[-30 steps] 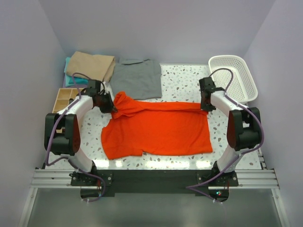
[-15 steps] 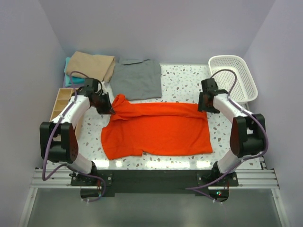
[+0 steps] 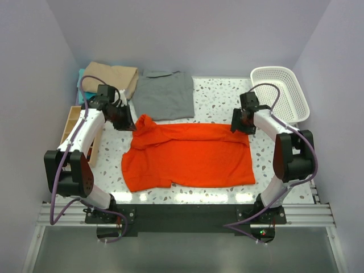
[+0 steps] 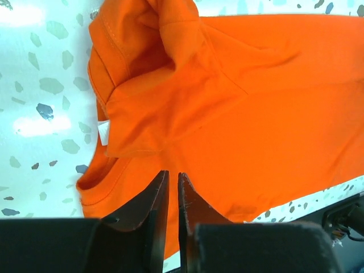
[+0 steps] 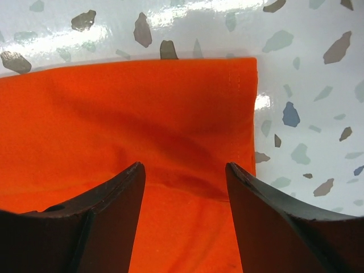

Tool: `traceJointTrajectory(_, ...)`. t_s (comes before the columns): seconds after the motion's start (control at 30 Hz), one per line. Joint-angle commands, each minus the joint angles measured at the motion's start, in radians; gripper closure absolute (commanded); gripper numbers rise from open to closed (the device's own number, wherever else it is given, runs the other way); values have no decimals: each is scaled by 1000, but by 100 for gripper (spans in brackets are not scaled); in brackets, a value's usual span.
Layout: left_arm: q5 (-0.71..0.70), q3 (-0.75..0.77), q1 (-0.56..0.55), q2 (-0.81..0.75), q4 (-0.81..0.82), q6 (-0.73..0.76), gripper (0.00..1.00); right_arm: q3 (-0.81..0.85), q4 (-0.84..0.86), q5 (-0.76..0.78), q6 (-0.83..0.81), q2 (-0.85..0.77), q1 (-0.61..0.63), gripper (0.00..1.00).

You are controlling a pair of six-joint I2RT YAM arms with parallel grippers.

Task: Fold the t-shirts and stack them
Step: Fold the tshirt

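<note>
My left gripper (image 3: 128,124) hangs at the far left end of the orange-red t-shirt (image 3: 187,156), just over its bunched collar. In my left wrist view the two fingers (image 4: 153,210) stand almost together with only a thin slit between them. No cloth sits in that slit, so this gripper grasps nothing. Beyond the fingertips the collar folds over on itself, and a small white label (image 4: 103,133) shows at its edge.

My right gripper (image 3: 236,126) is at the shirt's far right corner. In my right wrist view its fingers (image 5: 108,205) are spread wide above the cloth, one on each side of a soft crease, and they hold nothing. The shirt's hemmed edge runs just right of the right-hand finger, with bare speckled table (image 5: 307,85) past it.

The orange-red t-shirt lies spread across the middle of the table (image 3: 219,96), with its long side running left to right and a sleeve sticking out at the near left. The grey t-shirt (image 3: 165,94) lies flat at the far side, just behind it. Left of the grey one, the folded tan t-shirt (image 3: 111,78) rests on the teal t-shirt (image 3: 83,95). A wooden tray (image 3: 77,119) sits at the left edge and a white basket (image 3: 273,69) in the far right corner.
</note>
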Motion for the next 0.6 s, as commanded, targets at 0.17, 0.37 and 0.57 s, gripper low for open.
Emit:
traceJointTrajectory(0.17, 51, 2, 8, -30, 150, -38, 62, 12, 81, -215, 24, -6, -2, 40)
traceJointTrajectory(0.37, 83, -135, 8, 30, 511, -153, 59, 79, 84, -285, 21, 57, 28, 43)
traceJointTrajectory(0.57, 60, -122, 1, 147, 651, -195, 60, 122, 81, -325, 7, 102, 62, 43)
